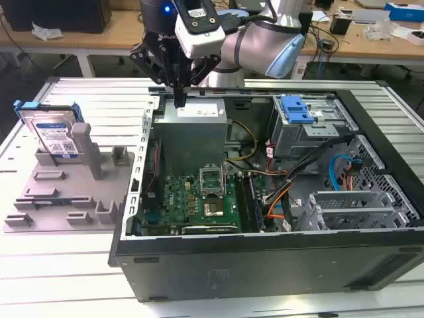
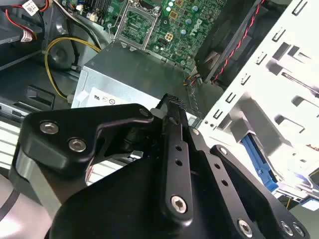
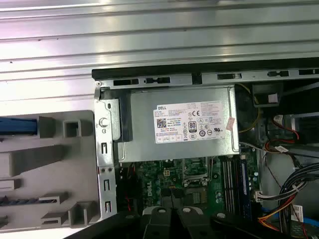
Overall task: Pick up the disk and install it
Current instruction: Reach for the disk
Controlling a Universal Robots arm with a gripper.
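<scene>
The disk [image 1: 55, 134] stands upright on its edge in the grey plastic tray [image 1: 66, 199] at the exterior view's left, its white-and-blue label facing forward and blue rails along its sides. In the first wrist view its blue rail [image 3: 17, 125] shows beside the tray's posts. My gripper [image 1: 179, 98] hangs well to the exterior view's right of the disk, over the back left corner of the open computer case [image 1: 265, 258], just above the power supply [image 1: 192, 129]. In the second wrist view the gripper [image 2: 172, 102] has its fingers shut together with nothing between them.
Inside the case lie the green motherboard [image 1: 199, 199], a drive cage [image 1: 311, 132] with a blue ribbed latch [image 1: 296, 109], and bundles of cables [image 1: 285, 192]. The case and tray rest on a slatted metal table [image 1: 59, 265]. Cluttered desks stand behind.
</scene>
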